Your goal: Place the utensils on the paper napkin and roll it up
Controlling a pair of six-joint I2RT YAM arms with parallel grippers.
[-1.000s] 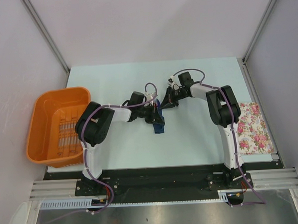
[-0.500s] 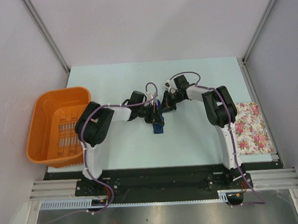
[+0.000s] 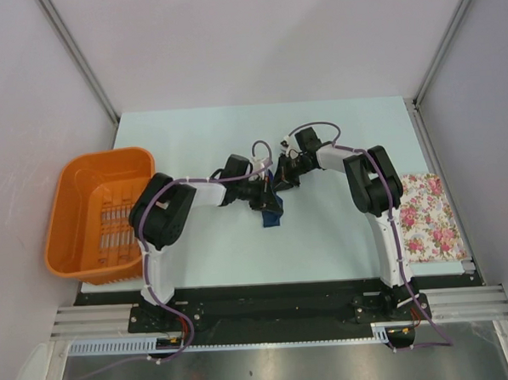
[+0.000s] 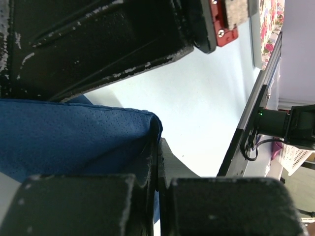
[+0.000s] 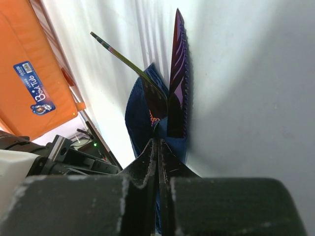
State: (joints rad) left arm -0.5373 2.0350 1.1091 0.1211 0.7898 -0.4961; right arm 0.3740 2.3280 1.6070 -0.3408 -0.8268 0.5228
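The navy paper napkin (image 3: pixel 272 209) lies bunched on the table between both grippers. My left gripper (image 3: pixel 263 195) is shut on an edge of the napkin (image 4: pixel 74 132), its jaws pressed together on the sheet. My right gripper (image 3: pixel 281 179) is shut on the napkin's other fold (image 5: pixel 147 113). Two purple utensils stick out of the fold beyond the right jaws: a serrated knife (image 5: pixel 178 73) and a thin piece seen edge-on (image 5: pixel 125 58). I cannot make out a fork. The two grippers are almost touching.
An orange basket (image 3: pixel 97 211) stands at the table's left edge and also shows in the right wrist view (image 5: pixel 29 73). A white floral cloth (image 3: pixel 427 215) lies at the right edge. The right gripper's black body (image 4: pixel 123 34) fills the top of the left wrist view.
My right gripper has moved only slightly, still close up to the left gripper over the napkin. The left gripper has barely moved.
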